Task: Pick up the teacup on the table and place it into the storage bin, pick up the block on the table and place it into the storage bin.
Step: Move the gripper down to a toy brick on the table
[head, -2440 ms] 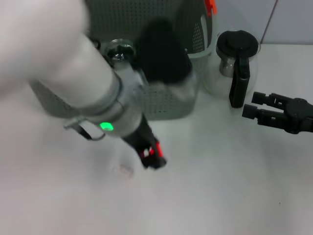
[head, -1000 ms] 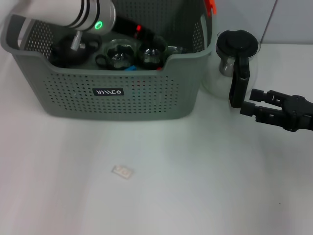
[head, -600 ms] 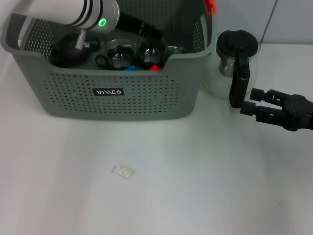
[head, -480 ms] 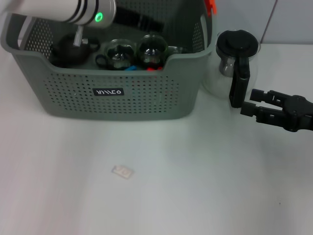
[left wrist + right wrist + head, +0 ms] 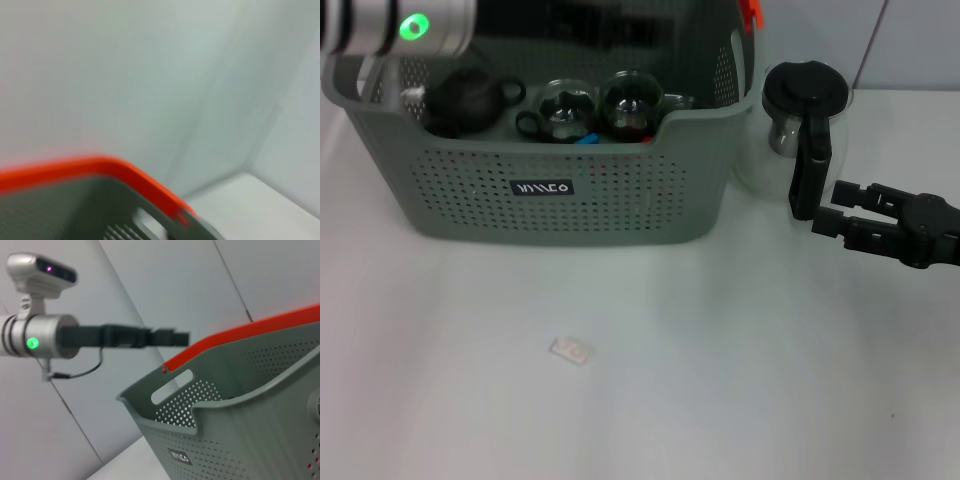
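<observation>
Head view, nearest the lower edge: a smooth white table (image 5: 740,400) bearing, lower left of centre, a small flat pale block (image 5: 572,350) with a reddish mark on its top face, lying alone and well apart from everything else. At mid-right, the right gripper (image 5: 828,208) enters from the right edge as a matte black, boxy assembly; its two straight fingers are spread apart, grip nothing, and point toward the black handle of a rounded clear glass jug (image 5: 798,130) capped by a glossy black lid. Filling the upper left and centre is the storage bin (image 5: 560,215), a grey moulded plastic basket with rounded corners, walls perforated in a regular dot grid, a small black label on the front wall and an orange clip (image 5: 750,12) on its far rim. Inside it sit a dark, round-bodied teapot (image 5: 465,98) at the left and two clear glass teacups (image 5: 600,108) side by side near the centre, with small blue and red pieces just visible beneath them. In the upper left corner, the left arm's cylindrical silver wrist with a green lamp hangs above the bin's left end. In the right wrist view the left gripper (image 5: 172,336) extends as a long black bar above the bin's orange-edged rim; whether its fingers are apart or together cannot be told.
</observation>
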{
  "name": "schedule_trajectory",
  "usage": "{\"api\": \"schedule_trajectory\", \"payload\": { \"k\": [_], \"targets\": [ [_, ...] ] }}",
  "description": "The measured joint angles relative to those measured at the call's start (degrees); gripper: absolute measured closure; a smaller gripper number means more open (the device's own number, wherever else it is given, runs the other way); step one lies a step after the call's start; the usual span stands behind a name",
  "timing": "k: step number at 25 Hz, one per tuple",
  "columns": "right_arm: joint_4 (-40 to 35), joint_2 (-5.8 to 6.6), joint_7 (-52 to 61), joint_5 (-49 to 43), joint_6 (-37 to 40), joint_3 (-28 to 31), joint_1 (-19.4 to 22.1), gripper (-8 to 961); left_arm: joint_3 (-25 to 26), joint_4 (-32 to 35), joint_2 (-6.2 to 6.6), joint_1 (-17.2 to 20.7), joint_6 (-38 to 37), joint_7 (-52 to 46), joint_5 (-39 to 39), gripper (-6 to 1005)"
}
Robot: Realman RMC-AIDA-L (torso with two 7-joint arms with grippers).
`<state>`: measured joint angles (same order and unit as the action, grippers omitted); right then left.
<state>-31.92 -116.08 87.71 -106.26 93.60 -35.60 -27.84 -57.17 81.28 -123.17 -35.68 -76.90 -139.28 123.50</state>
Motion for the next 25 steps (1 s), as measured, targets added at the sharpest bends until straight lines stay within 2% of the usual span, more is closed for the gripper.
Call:
{"api": "schedule_trajectory", "payload": {
  "k": [6,10,13,17,22,25],
  "targets": [
    [0.03,0.04,0.01,0.01,0.0,0.0,0.01,68,5.04,1.7,0.28,4.12,-16.91,6.29,-6.59,261],
    [0.03,0.14,0.1,0.01,0.0,0.0,-0.05,69,4.89,2.0,1.33,5.54,-26.15,10.55,-4.1,263],
    [0.03,0.15,0.2,-0.03,-0.01,0.01,-0.06,69,4.02,2.03,1.63,5.7,-30.9,13.44,0.1,263],
    [0.02,0.15,0.32,-0.03,-0.01,0.0,-0.14,69,-0.31,2.07,1.09,5.24,-31.61,13.53,8.58,264],
    [0.01,0.11,0.35,-0.03,-0.09,0.0,-0.11,69,-8.05,1.75,-1.07,4.25,-27.81,13.43,20.12,264],
    [0.02,0.08,0.39,-0.03,-0.19,0.0,0.01,69,-13.75,0.78,-1.09,4.12,-24.53,12.38,22.5,264]
  ]
}}
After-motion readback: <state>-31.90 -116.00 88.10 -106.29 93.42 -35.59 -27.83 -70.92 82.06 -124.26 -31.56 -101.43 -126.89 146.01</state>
